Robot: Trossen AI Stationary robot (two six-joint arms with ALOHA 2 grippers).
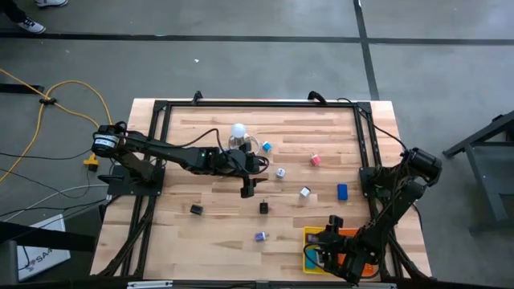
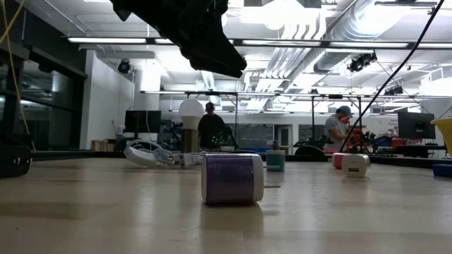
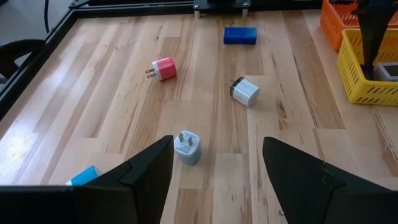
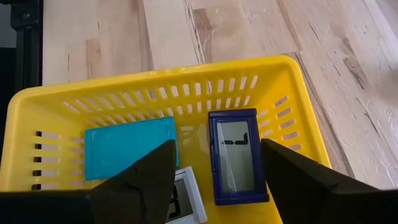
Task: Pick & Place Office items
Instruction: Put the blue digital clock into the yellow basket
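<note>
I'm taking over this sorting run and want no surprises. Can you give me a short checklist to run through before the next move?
1. Right gripper open above the yellow tray: ok.
2. Dark blue item lies inside the tray, free of the fingers: ok.
3. Left gripper open and empty over the table: ok.
4. White plug just ahead of the left gripper, unobstructed: ok.
5. All items off the table: not ok; pink plug and blue block remain.

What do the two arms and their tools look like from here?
Both arms are dark, jointed links with black cables along them. The left arm has a silver-and-black motor at its base. Each tool, left and right, has two flat, black, angular fingers.
</note>
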